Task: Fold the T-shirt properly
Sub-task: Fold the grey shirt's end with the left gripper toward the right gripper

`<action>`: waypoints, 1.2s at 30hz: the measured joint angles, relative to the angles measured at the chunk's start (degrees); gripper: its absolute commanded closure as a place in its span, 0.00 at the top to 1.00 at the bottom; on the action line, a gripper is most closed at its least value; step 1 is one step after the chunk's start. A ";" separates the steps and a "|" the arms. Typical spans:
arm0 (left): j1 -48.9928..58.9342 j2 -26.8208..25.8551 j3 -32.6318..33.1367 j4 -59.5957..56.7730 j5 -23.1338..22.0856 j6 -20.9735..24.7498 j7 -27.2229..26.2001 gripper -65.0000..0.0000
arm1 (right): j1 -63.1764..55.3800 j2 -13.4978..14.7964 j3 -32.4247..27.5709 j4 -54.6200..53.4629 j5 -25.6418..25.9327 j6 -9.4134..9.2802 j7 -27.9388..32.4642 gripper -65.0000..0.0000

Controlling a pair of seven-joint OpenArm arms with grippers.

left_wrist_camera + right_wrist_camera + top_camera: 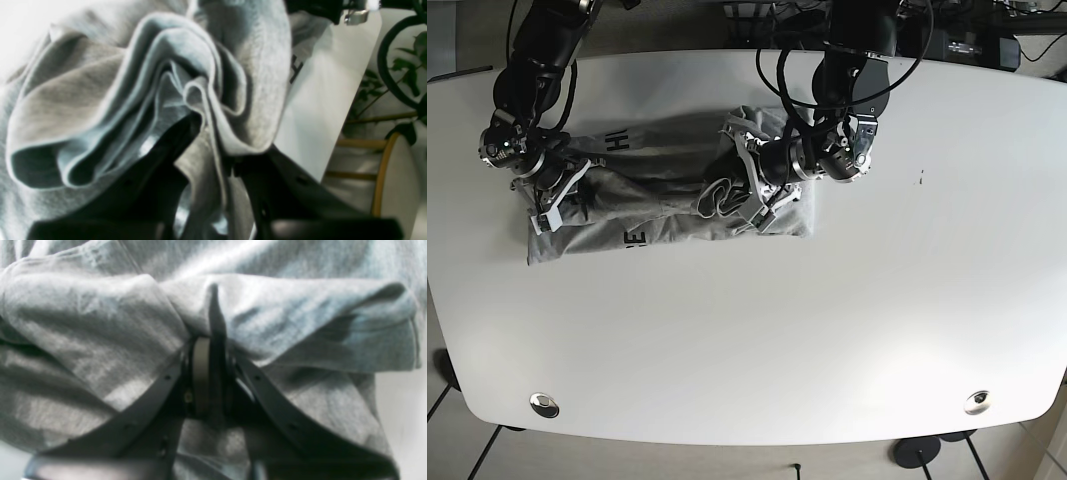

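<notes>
A: So, where is the T-shirt (662, 190) at this moment?

B: In the base view it lies on the white table (827, 330), in the upper left part of the frame, stretched as a long grey band from left to right. Some dark letters show on the cloth near its left end.

A: And the left gripper (745, 190)?

B: It is at the right end of the band, a little right of the centre top of the frame. In the left wrist view its two black fingers (156, 166) are closed together on a thick bundle of folds, so the cloth bunches up above them in many layers. The jaws are almost together, only fabric is between them.

A: What about the right gripper (549, 198)?

B: It is at the left end of the shirt, near the left edge of the base view. In the right wrist view its jaws meet on a ridge of grey fabric in the middle of the frame, and the cloth spreads to both sides over the fingers (146, 406).

A: Is the shirt lifted?

B: Near the left gripper the cloth is raised into a crumpled lump. For the rest I cannot tell.
</notes>
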 measured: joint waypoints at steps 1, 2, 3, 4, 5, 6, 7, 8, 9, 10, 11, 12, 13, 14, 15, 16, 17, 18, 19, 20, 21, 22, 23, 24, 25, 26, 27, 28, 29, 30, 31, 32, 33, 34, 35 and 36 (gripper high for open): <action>-0.31 -0.04 0.33 -0.98 0.02 0.11 -1.38 0.10 | 0.00 0.00 0.00 0.00 0.00 0.00 0.00 0.08; -0.57 -0.17 0.79 -1.66 0.02 0.68 -2.43 0.18 | 0.00 0.00 0.00 0.00 -0.02 0.00 -0.02 0.08; -0.68 -0.20 1.33 -2.03 0.00 2.64 -2.97 0.28 | 0.00 0.00 0.00 0.00 0.00 0.00 0.00 0.08; -0.57 -0.02 2.12 -2.32 -0.17 7.17 -3.76 0.41 | 0.00 0.00 0.00 0.00 0.02 0.00 0.00 0.08; -0.72 0.00 2.75 -2.36 -0.20 9.68 -4.17 0.47 | -0.02 0.00 0.00 0.00 0.02 0.00 0.02 0.08; -1.14 -0.11 3.76 -2.47 -0.24 11.41 -4.26 0.50 | -0.02 0.00 0.00 0.00 0.00 0.00 0.00 0.08; -1.79 -0.39 5.35 -2.51 -0.17 12.57 -4.70 0.50 | -0.02 0.00 0.00 0.00 0.00 0.00 0.00 0.08; -2.58 -0.66 7.15 -2.56 -0.17 13.11 -4.92 0.50 | -0.02 0.00 0.00 0.00 -0.02 0.00 -0.02 0.08; -3.41 -0.63 8.83 -2.56 -0.17 13.14 -4.90 0.50 | -0.17 0.00 0.00 0.00 0.00 0.00 0.00 0.08; -4.20 -0.61 10.75 -2.54 -0.20 13.27 -4.90 0.50 | -0.37 0.00 0.00 0.02 0.02 0.00 0.13 0.08; -5.09 -0.55 12.85 -2.54 -0.28 14.45 -4.85 0.50 | -0.48 0.02 0.00 0.02 0.20 0.00 0.24 0.08; -6.08 -0.46 14.88 -2.54 -0.42 16.24 -4.87 0.50 | -0.50 0.00 0.00 0.02 0.22 0.00 0.24 0.08; -7.30 -0.46 16.83 -2.54 -0.39 17.92 -4.87 0.50 | -0.50 0.00 0.00 0.02 0.20 0.00 0.20 0.08; -9.51 -0.83 19.98 -2.54 -0.42 21.27 -4.90 0.50 | -0.52 -0.02 0.00 0.02 0.20 0.00 0.20 0.08; -11.21 -1.62 22.25 -2.54 -0.50 22.56 -5.09 0.50 | -0.55 -0.22 0.02 0.07 0.17 0.00 0.20 0.08; -13.33 -2.49 24.83 -2.43 -0.81 24.28 -5.11 0.50 | -0.66 -0.74 0.15 0.42 -0.02 -0.07 0.22 0.08; -14.14 -2.73 25.94 -2.25 -0.79 25.35 -5.09 0.50 | -0.68 -0.90 0.15 0.52 -0.04 -0.22 0.24 0.08; -14.40 -3.26 26.67 -0.63 -0.81 25.90 -5.07 0.50 | -0.70 -0.98 0.15 0.55 -0.02 -0.22 0.20 0.08; -14.32 -3.41 26.67 0.96 -0.76 25.88 -5.09 0.50 | -0.72 -0.98 0.15 0.55 -0.02 -0.22 0.20 0.08; -14.23 -3.39 26.91 3.34 -0.79 25.90 -6.64 0.50 | -0.87 -0.98 0.15 0.61 0.09 -0.20 0.44 0.08; -14.36 -3.54 26.91 5.66 -0.85 25.83 -7.63 0.50 | -0.92 -1.09 0.15 0.66 0.02 -0.20 0.44 0.08; -14.36 -3.98 26.88 6.88 -1.16 25.83 -7.80 0.50 | -0.94 -1.11 0.15 0.66 0.04 -0.22 0.48 0.08; -14.03 -4.48 26.69 7.67 -1.25 25.86 -7.87 0.50 | -0.94 -1.09 0.15 0.66 0.02 -0.20 0.44 0.08; -12.83 -5.22 25.59 7.98 -1.22 25.86 -7.85 0.50 | -0.92 -1.11 0.15 0.76 -0.02 -0.22 0.44 0.08; -11.69 -5.99 24.74 8.13 -1.25 25.77 -7.56 0.50 | -0.83 -1.14 0.15 1.18 0.04 -0.20 0.20 0.08; -10.21 -6.82 23.58 8.68 -1.14 25.90 -7.56 0.50 | -0.96 -1.16 0.13 2.23 0.22 -0.20 -0.76 0.08; -7.74 -8.22 21.73 10.23 -0.90 25.90 -7.65 0.50 | -1.49 -1.33 0.04 4.31 1.81 -0.24 -2.82 0.08; -5.99 -9.27 20.41 11.37 -1.11 25.86 -7.63 0.50 | -1.99 -1.42 0.04 5.66 3.76 -0.22 -3.45 0.08; -3.28 -10.58 18.16 12.92 -1.03 25.86 -7.63 0.50 | -2.43 -1.49 0.04 8.00 7.13 -0.22 -4.37 0.08; -1.53 -11.41 16.79 13.70 -1.01 25.90 -7.65 0.50 | -2.10 -1.44 0.46 9.86 9.60 -0.17 -6.25 0.09; 0.11 -12.00 15.54 14.40 -0.83 25.88 -7.65 0.50 | -1.40 -1.62 2.12 11.52 11.89 -0.02 -8.26 0.09; 2.40 -12.66 13.64 15.67 -0.94 25.81 -7.63 0.49 | 0.52 -1.77 6.03 13.42 14.19 -0.02 -12.07 0.09; 4.52 -12.96 11.08 16.76 -1.09 25.66 -7.65 0.43 | 2.95 -1.51 10.45 13.92 15.21 -0.07 -16.65 0.14; 5.84 -12.85 7.96 16.85 -1.03 25.70 -7.63 0.29 | 5.14 -1.18 14.51 13.75 15.02 -0.20 -20.70 0.28; 6.60 -12.70 5.38 16.79 -1.03 25.73 -7.67 0.13 | 6.97 -1.11 18.75 13.03 15.02 -0.17 -23.47 0.47; 6.80 -12.72 4.22 16.48 -1.05 25.73 -7.67 0.04 | 8.02 -0.92 21.22 12.20 15.02 -0.20 -24.76 0.60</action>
